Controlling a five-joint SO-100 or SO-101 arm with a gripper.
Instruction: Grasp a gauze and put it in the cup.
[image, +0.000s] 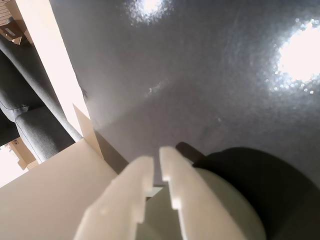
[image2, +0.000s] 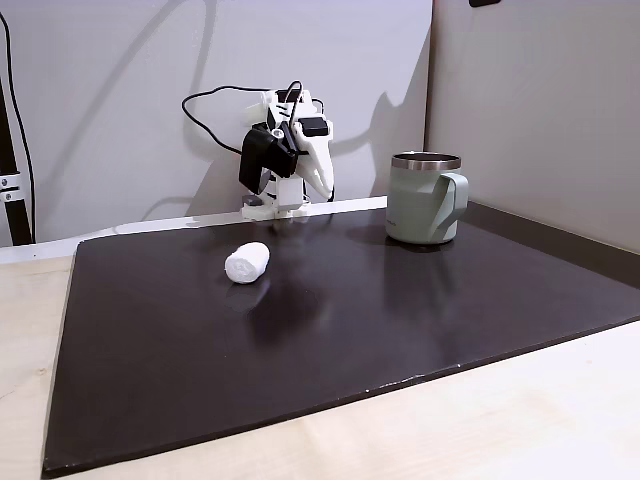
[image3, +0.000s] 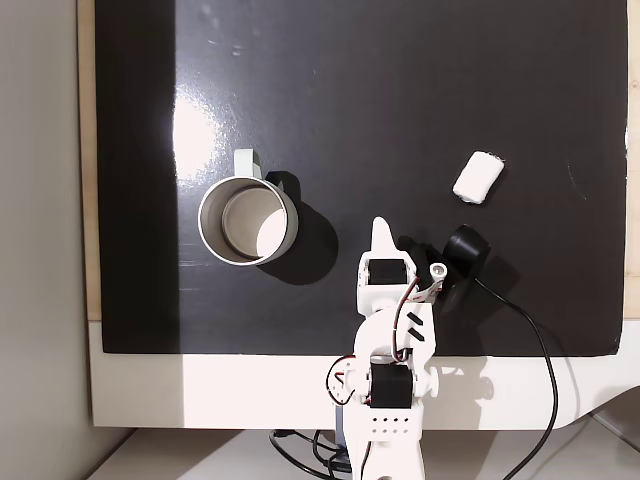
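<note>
- On the glossy black rectangular mat (image3: 330, 120), the small white roll of soft gauze (image3: 477, 177) is lying on its side, untouched, so the step in hand looks like the first reach toward it.
- At the mat's near edge in the top-down fixed view, the white two-finger gripper (image3: 380, 232) is sitting folded over the arm's base, its fingers pressed nearly together and pinching nothing; the wrist view (image: 156, 165) is showing just a thin slit between them.
- From the gripper in that top-down fixed view, the gauze is lying at about two o'clock, well apart, its long axis tilting toward one o'clock.
- The sage-green insulated mug with the steel rim (image3: 247, 221) is standing upright at about nine o'clock from the gripper, mouth open, handle pointing to twelve.
- To do the reach well, I judge the fingers should be spreading wide before descending, and the wrist should be turning so they are closing across the roll's short width.
- Coming straight down over its middle should be keeping the soft roll from rolling or skidding on the slick mat.
- In the side fixed view the gauze (image2: 247, 263) is lying well apart from the mug (image2: 425, 197).
</note>
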